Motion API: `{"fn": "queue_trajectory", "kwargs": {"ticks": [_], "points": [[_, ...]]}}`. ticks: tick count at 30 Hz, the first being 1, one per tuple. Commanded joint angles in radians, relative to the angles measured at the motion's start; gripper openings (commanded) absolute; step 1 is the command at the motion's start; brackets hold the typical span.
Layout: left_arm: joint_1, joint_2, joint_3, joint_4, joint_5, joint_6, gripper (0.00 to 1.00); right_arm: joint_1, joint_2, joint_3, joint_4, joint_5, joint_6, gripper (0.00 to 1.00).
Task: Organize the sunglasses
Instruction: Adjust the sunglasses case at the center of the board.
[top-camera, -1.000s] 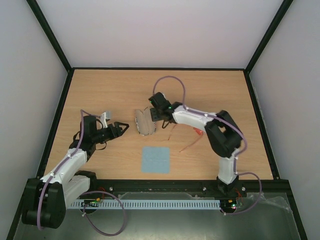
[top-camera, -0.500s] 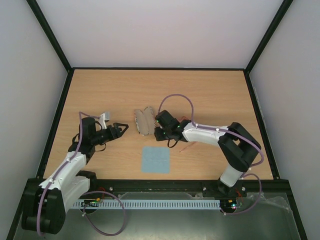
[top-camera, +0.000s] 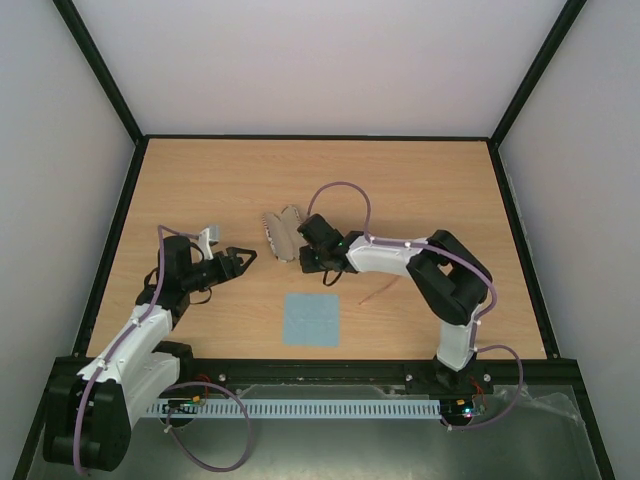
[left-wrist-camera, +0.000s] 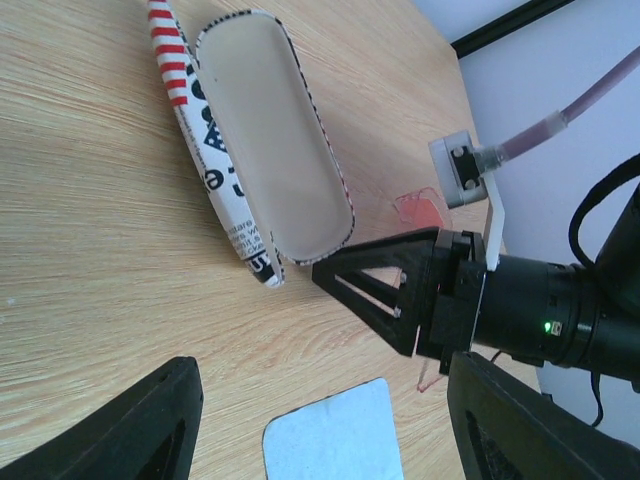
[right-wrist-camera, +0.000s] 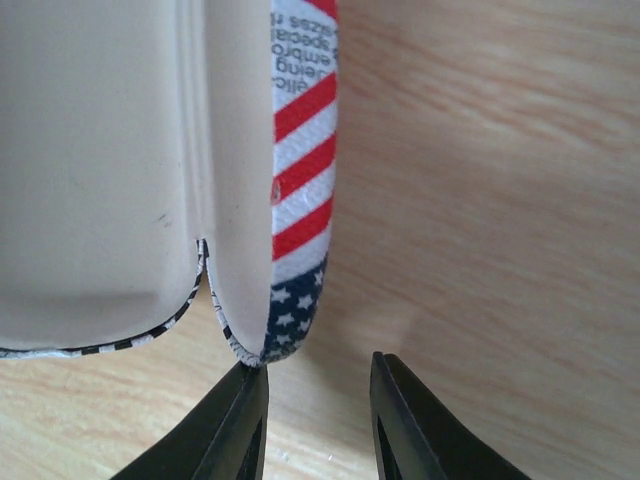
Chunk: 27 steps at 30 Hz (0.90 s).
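Observation:
The sunglasses (left-wrist-camera: 418, 207) show as a thin red-orange frame behind my right gripper. One slender temple (top-camera: 377, 292) lies on the wood under the right forearm; the rest is hidden. The stars-and-stripes case (top-camera: 281, 236) lies open, pale lining up (left-wrist-camera: 270, 130). My right gripper (right-wrist-camera: 318, 375) (top-camera: 305, 262) sits low at the case's near end (right-wrist-camera: 290, 320). It is narrowly open, one fingertip (right-wrist-camera: 240, 400) touches the case rim, and only bare wood lies between the jaws. My left gripper (top-camera: 243, 258) (left-wrist-camera: 320, 400) hovers wide open and empty, left of the case.
A square light-blue cloth (top-camera: 311, 319) (left-wrist-camera: 335, 440) lies flat near the front edge, between the two arms. Black frame rails (top-camera: 130, 230) and white walls border the wooden table (top-camera: 430, 190). The right arm's purple cable (top-camera: 340, 187) loops above the case.
My right gripper came down from over the case to its near end and narrowed its jaws. The case shifted slightly left. The left arm barely moved.

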Motion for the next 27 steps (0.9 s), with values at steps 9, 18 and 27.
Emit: {"fn": "queue_trajectory", "kwargs": {"ticks": [9,18,27], "points": [[0.008,-0.005,-0.023,0.005,0.000,0.013,0.74,-0.096,0.051,0.091,-0.034,0.037,-0.033,0.36],[0.004,-0.027,-0.031,-0.013,0.008,0.027,0.87,-0.105,-0.028,0.069,-0.048,0.003,-0.036,0.41],[-0.125,0.000,-0.027,0.000,-0.054,0.007,0.99,-0.089,-0.442,-0.243,-0.072,-0.082,0.017,0.57]]}}
